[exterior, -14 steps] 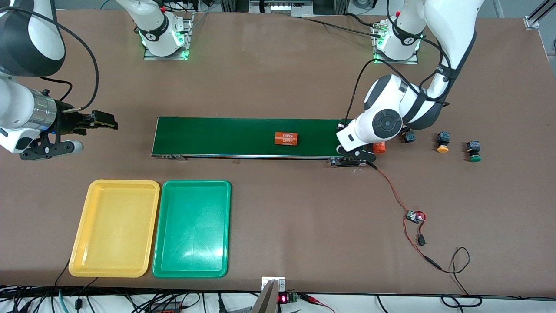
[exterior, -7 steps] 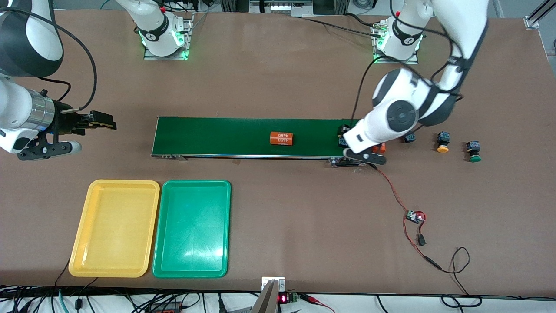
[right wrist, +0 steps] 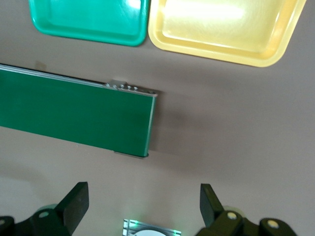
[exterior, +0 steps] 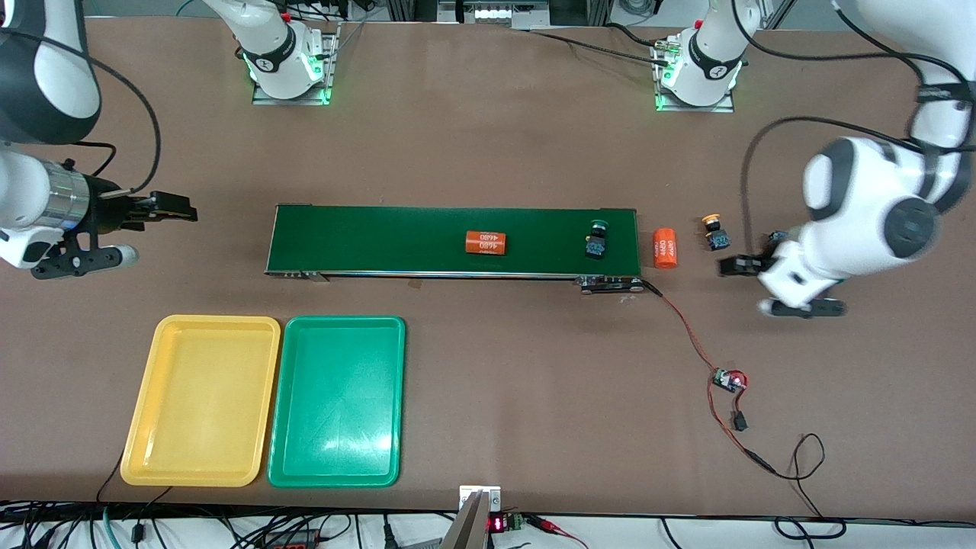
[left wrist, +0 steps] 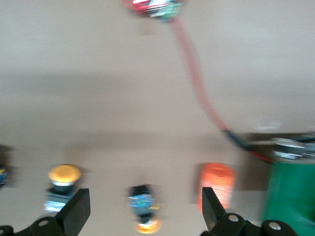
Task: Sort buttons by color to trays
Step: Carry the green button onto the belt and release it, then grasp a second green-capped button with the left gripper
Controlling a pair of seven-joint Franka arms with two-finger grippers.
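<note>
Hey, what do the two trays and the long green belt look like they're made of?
Yellow tray and green tray: probably glossy moulded plastic, judging by the bright highlights, rounded corners and raised rims. Green belt: a matte, rubbery or fabric-like sheet that shows no glare, in what looks like a silvery metal frame along its edge; its exact material can't be told.

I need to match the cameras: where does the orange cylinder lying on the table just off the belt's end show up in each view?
Front view: the orange cylinder lies on the table beside the conveyor belt, at the left arm's end.
Left wrist view: the cylinder sits between the belt's end and a yellow-capped button.
Right wrist view: not in it.
Shared landmark: the belt, seen in all three, here too.
</note>
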